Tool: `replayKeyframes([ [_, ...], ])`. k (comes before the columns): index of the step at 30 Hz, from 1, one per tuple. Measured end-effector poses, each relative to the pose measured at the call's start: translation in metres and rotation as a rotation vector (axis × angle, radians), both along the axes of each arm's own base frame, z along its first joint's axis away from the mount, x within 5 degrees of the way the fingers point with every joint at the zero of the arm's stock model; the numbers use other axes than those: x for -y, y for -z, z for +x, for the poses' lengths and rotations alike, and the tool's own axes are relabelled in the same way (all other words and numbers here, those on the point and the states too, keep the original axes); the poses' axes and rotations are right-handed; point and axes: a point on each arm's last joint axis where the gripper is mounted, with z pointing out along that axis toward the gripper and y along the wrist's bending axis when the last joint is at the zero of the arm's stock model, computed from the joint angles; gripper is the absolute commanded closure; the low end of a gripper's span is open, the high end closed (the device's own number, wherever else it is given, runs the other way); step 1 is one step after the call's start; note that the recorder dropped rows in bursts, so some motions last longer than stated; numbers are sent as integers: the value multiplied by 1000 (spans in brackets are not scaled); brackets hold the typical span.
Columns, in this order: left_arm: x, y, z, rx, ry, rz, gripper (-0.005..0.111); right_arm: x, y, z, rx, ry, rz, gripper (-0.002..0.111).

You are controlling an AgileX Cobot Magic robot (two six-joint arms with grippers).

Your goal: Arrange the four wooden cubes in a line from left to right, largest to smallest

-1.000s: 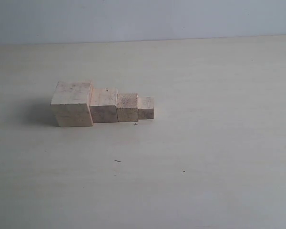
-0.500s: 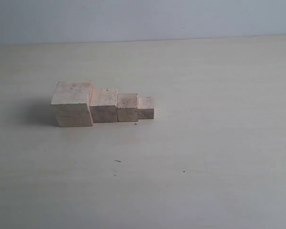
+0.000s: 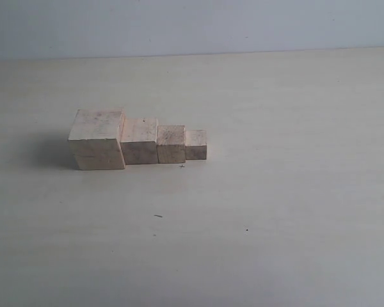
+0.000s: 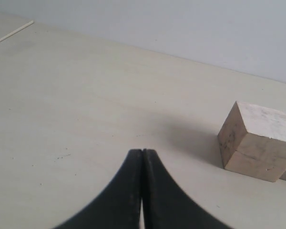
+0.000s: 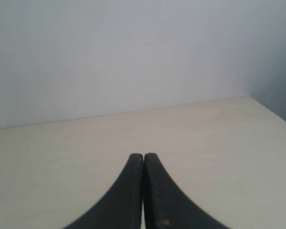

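Observation:
Four pale wooden cubes stand side by side in a row on the table in the exterior view, touching. From left to right they are the largest cube with a horizontal seam, a second cube, a third cube and the smallest cube. The left wrist view shows the largest cube some way off, with my left gripper shut and holding nothing. My right gripper is also shut and empty, facing bare table and wall. Neither arm appears in the exterior view.
The pale table stretches wide around the row, with a grey wall behind it. A few small dark specks lie on the surface in front of the cubes. The right wrist view shows a table corner.

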Motion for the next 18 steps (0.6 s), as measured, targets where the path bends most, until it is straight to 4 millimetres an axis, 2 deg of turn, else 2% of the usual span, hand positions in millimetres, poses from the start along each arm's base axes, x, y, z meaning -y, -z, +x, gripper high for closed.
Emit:
replayKeyframes([
  [9,0,0,0,0,0,0,107,0,42,-1,-61,1,-2,108],
  [18,0,0,0,0,0,0,107,0,46,-3,-86,3,3,108],
])
